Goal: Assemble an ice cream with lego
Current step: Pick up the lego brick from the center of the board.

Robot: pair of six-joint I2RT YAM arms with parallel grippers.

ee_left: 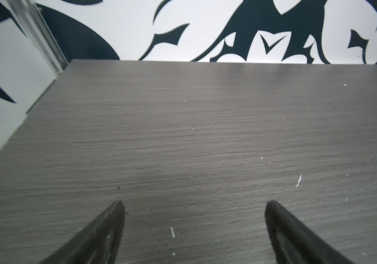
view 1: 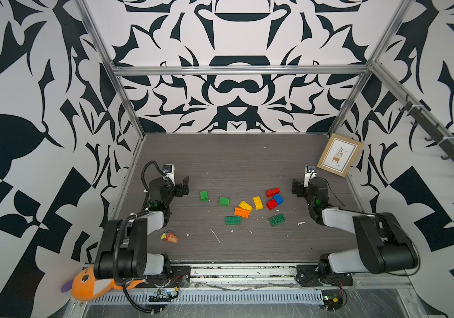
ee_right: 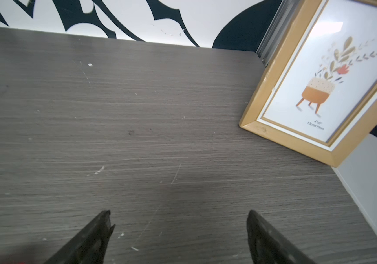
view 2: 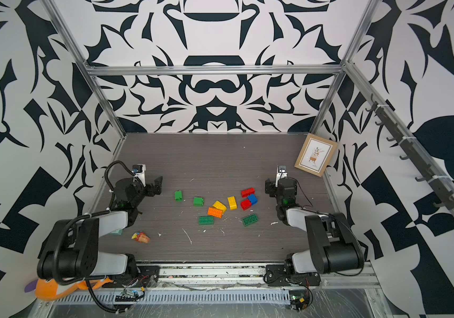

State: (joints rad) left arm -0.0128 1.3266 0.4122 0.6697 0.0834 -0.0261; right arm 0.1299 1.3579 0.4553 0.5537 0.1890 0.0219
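Grey worktop (view 1: 234, 165) carries the lego (view 1: 242, 212) loose near its middle; both my jaws stand wide apart, gripping nothing.

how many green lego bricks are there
4. Small green brick nearest the left arm; second small green brick just right of it; long green brick in front of the orange brick; second long green brick further right. None seems hidden.

Grey wood-grain table (view 1: 234, 159): lego bricks (view 1: 241, 212) scattered mid, cone toy (view 1: 169, 237) front-left, picture frame (view 1: 339, 154) far-right corner, white flecks.
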